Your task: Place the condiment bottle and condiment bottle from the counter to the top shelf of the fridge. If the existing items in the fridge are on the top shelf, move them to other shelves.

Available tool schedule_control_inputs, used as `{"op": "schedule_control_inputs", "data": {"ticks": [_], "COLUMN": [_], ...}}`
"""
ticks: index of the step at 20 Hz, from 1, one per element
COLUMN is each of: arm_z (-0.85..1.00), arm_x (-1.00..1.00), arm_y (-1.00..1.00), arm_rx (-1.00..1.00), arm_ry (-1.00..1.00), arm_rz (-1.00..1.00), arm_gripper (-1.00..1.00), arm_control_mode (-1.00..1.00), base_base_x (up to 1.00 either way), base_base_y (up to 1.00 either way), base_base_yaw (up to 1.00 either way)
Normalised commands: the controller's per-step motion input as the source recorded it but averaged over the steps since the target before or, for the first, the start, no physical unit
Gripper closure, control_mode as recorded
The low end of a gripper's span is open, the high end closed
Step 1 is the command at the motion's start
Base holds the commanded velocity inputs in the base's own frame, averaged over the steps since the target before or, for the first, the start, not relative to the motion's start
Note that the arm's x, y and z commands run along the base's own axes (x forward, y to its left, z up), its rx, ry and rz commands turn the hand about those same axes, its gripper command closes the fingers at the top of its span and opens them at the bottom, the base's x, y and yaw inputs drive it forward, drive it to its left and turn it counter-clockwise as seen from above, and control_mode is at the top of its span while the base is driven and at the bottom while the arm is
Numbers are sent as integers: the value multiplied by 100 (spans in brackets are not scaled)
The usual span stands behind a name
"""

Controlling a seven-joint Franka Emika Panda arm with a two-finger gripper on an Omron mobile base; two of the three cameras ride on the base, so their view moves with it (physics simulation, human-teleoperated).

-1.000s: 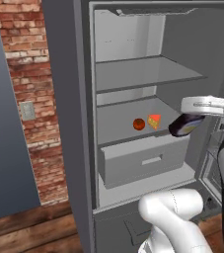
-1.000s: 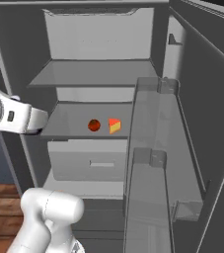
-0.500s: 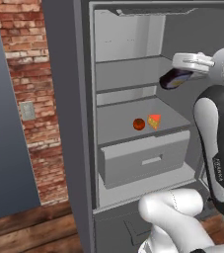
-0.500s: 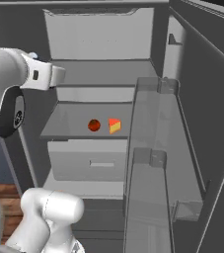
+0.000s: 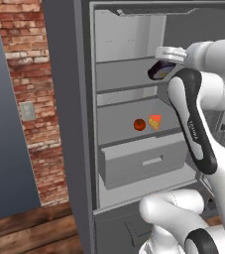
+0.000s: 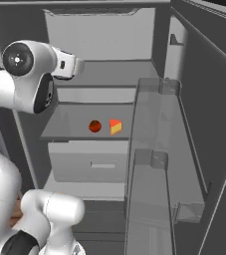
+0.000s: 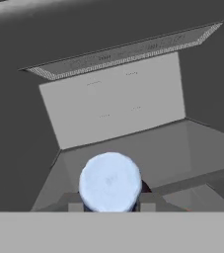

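Inside the open fridge (image 5: 84, 149), a tomato (image 5: 139, 124) and cheese wedge (image 5: 155, 121) sit together on a lower shelf (image 5: 119, 124). My gripper (image 5: 162, 69) is clamped on a white-capped bottle (image 7: 110, 182) just before the top shelf (image 5: 124, 74).

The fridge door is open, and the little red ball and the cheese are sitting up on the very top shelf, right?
Not quite. The fridge is open, but the red ball and the cheese wedge sit on a lower shelf, just above the drawer, not on the top shelf. The left base view shows it.
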Motion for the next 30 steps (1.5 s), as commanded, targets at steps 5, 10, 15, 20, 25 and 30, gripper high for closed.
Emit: {"op": "schedule_control_inputs", "data": {"ticks": [5,10,15,20,25,30], "arm_z": [-36,-26,-26,-28,-19,-20], "arm_x": [100,100,88,69,54,39], "arm_y": [8,14,6,0,0,0], "arm_rx": [-1,-1,-2,-5,-6,-9], "arm_ry": [9,5,2,7,5,1], "arm_rz": [1,0,0,0,0,0], "arm_gripper": [100,100,100,100,100,100], "arm_control_mode": [-100,-100,-100,-100,-100,-100], "base_base_x": [0,0,0,0,0,0], "base_base_y": [0,0,0,0,0,0], "base_base_yaw": [0,0,0,0,0,0]}}
